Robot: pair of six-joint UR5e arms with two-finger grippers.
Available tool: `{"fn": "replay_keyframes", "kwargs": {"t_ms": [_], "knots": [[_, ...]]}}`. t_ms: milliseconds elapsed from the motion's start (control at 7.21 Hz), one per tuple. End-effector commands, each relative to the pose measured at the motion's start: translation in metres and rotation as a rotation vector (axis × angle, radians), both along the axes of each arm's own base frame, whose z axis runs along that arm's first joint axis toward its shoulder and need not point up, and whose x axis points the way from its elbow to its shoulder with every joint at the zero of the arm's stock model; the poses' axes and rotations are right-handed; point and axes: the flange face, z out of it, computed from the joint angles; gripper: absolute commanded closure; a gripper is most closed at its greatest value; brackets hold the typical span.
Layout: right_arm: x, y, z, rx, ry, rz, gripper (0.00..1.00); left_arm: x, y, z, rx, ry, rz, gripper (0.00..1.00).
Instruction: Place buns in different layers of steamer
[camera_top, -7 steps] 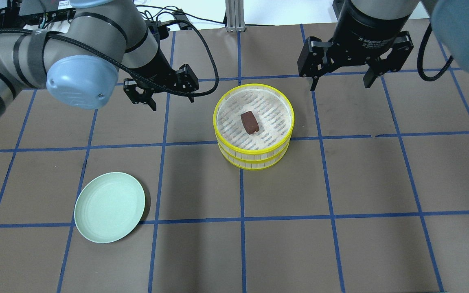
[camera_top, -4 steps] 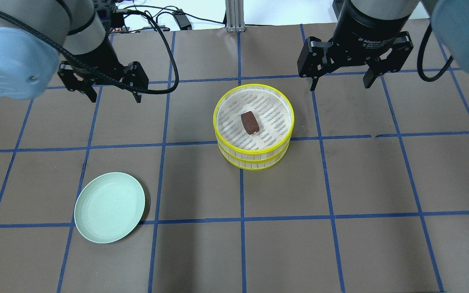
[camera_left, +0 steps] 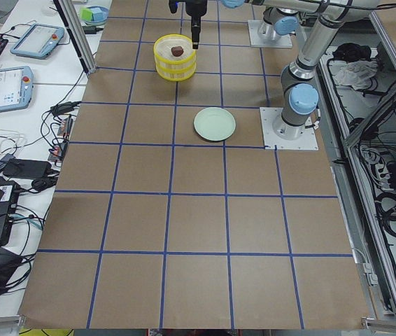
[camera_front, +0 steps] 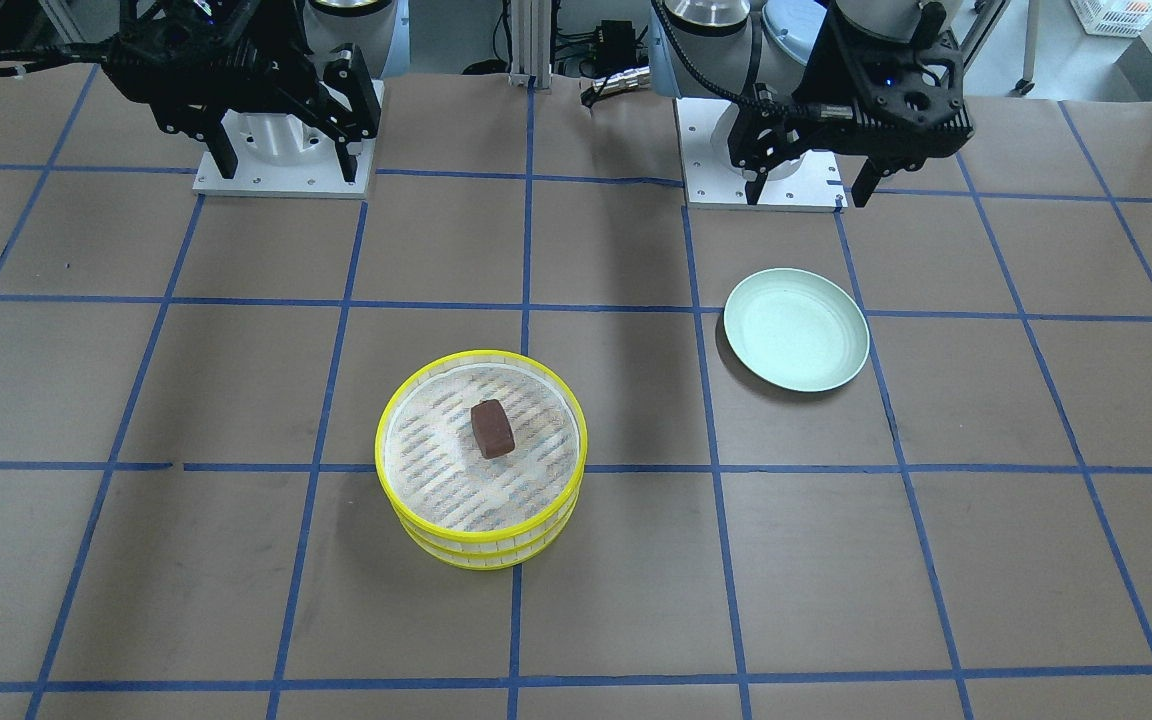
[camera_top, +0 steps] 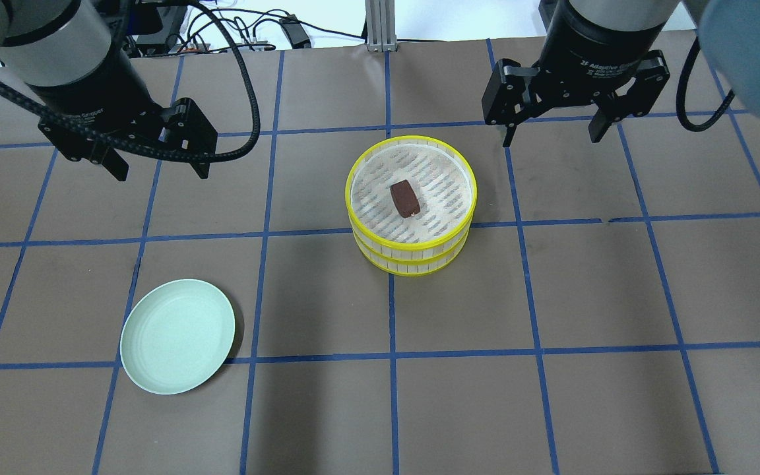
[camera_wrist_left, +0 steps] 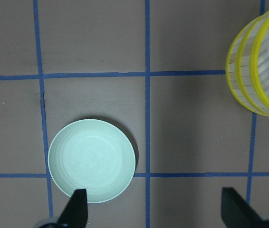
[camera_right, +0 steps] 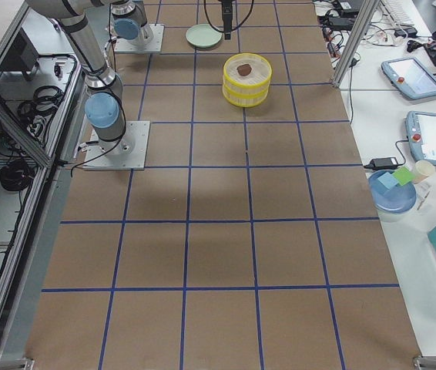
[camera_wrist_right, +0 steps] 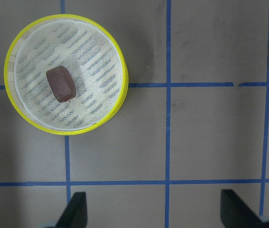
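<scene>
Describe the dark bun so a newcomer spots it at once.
On the brown table stands a round two-tier steamer with bright yellow rims. On the striped mesh floor of its top tray lies a small, blocky reddish-brown bun. It is the only dark lump there, far smaller than the pale green plate.

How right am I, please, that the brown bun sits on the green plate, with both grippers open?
No: the overhead view shows the brown bun in the top tray of the steamer, not on the green plate. The left gripper and right gripper are open.
</scene>
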Motion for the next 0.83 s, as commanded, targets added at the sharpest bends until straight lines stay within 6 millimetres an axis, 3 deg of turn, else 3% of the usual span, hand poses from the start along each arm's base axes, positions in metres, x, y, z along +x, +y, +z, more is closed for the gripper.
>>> {"fn": "replay_keyframes", "kwargs": {"t_ms": [0, 139, 416, 694], "knots": [[0.0, 0.0, 0.0, 0.001, -0.001, 0.0, 0.0, 0.002, 0.01, 0.011, -0.021, -0.002, 0.005, 0.0], [0.0, -0.001, -0.001, 0.001, -0.001, 0.0, 0.0, 0.009, 0.004, 0.004, -0.012, -0.003, 0.015, 0.0], [0.0, -0.001, -0.001, 0.001, 0.0, 0.0, 0.0, 0.079, -0.015, 0.003, -0.026, -0.002, 0.16, 0.0], [0.0, -0.001, -0.001, 0.003, 0.001, 0.005, 0.0, 0.079, -0.021, -0.004, -0.017, 0.0, 0.16, 0.0]]}}
